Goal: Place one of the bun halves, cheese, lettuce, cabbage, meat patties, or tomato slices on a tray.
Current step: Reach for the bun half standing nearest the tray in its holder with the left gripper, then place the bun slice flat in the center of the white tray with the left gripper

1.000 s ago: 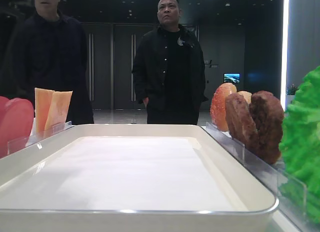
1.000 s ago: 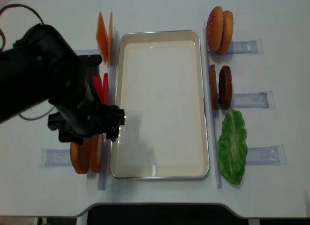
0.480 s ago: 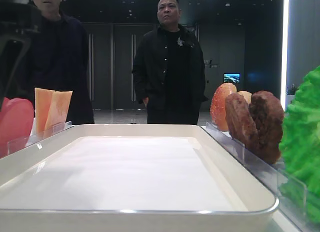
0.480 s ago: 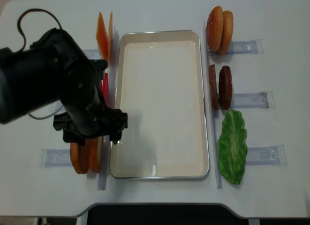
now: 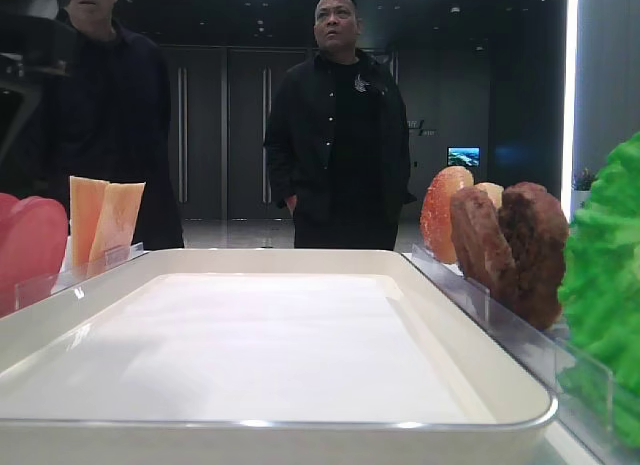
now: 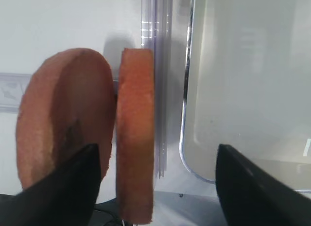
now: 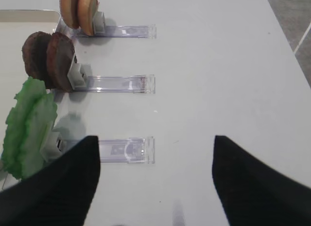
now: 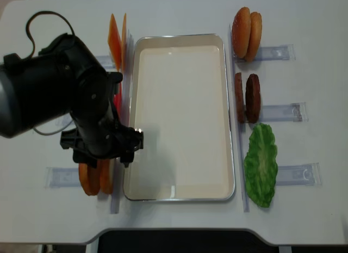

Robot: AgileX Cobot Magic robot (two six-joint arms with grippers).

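Note:
Two bun halves [image 6: 135, 138] stand on edge in a clear holder just left of the white tray [image 6: 252, 90]. My left gripper [image 6: 156, 148] hangs open over them. The flatter half sits between the fingers with gaps on both sides, and the left finger [image 6: 58, 187] overlaps the domed half [image 6: 63, 119]. From above, the left arm [image 8: 81, 111] covers the tops of these bun halves [image 8: 95, 179]. My right gripper [image 7: 154, 138] is open over bare table, right of the lettuce [image 7: 26, 124] and meat patties [image 7: 48, 60].
Left of the tray [image 8: 179, 36] stand cheese [image 8: 115, 35] and tomato slices [image 8: 117, 95], partly under the arm. On its right are another bun pair [image 8: 247, 32], patties [image 8: 247, 98] and lettuce [image 8: 261, 163]. Clear holders [image 7: 124, 150] lie on the table. Two people stand behind.
The left arm has swung a little nearer the tray's left edge and settled over the near-left bun halves. Nothing has been picked up, and the right side is unchanged.

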